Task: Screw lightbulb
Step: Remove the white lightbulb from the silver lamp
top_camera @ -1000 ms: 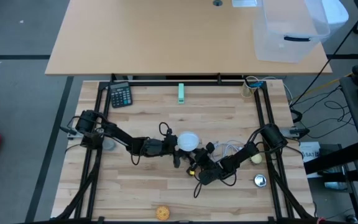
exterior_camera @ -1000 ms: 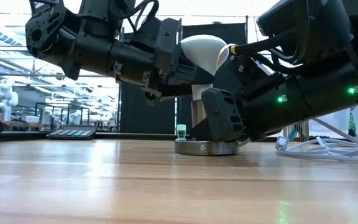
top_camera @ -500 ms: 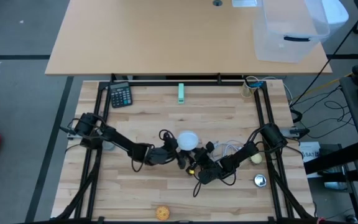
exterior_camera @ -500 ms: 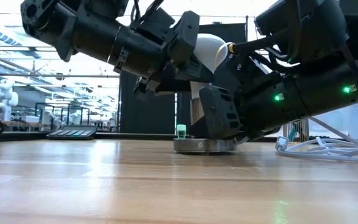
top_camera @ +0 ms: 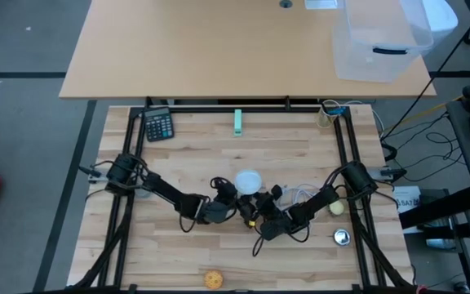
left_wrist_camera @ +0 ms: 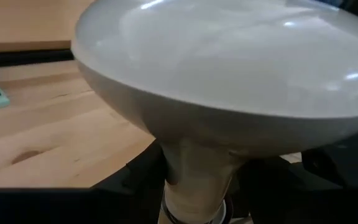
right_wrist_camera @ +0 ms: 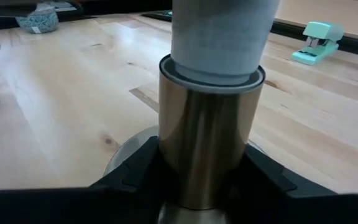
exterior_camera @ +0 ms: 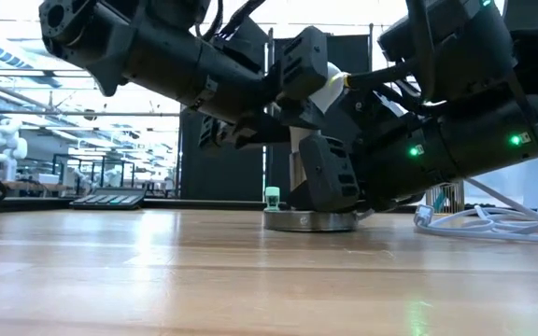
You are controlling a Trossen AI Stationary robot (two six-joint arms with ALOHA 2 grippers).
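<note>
The white lightbulb (top_camera: pixel 248 181) stands globe up near the table's middle. Its neck (right_wrist_camera: pixel 219 43) sits in the top of a brass socket tube (right_wrist_camera: pixel 207 143), which stands on a round metal base (exterior_camera: pixel 308 221). My left gripper (top_camera: pixel 237 198) comes at the bulb from the left and is shut on its neck below the globe (left_wrist_camera: pixel 229 68). My right gripper (top_camera: pixel 256 214) comes from the right and is shut on the socket tube, lower down. In the low view my left gripper (exterior_camera: pixel 292 89) hides most of the bulb (exterior_camera: pixel 330 79). My left gripper pinches the bulb's narrow neck (left_wrist_camera: pixel 197 177) between its two fingers, just under the globe. The fingers come about level from the table's left and near side. The bulb stands upright in the socket. My right gripper pinches the brass socket tube (right_wrist_camera: pixel 207 155) between its two fingers (right_wrist_camera: pixel 135 171), one on each side, low on the tube. The fingers come about level from the table's right and near side. The socket stands upright on its base on the table.
A white cable (top_camera: pixel 304 196) lies right of the socket. A yellowish ball (top_camera: pixel 336 208) and a grey disc (top_camera: pixel 341 237) lie at the right. A calculator (top_camera: pixel 158 125) and a mint stapler (top_camera: pixel 237 122) lie at the far edge, and an orange ball (top_camera: pixel 212 279) lies at the near edge.
My left gripper has swung around the bulb toward the table's near edge and has turned about the bulb's upright axis while staying at its neck. My right gripper and the socket have kept still.
</note>
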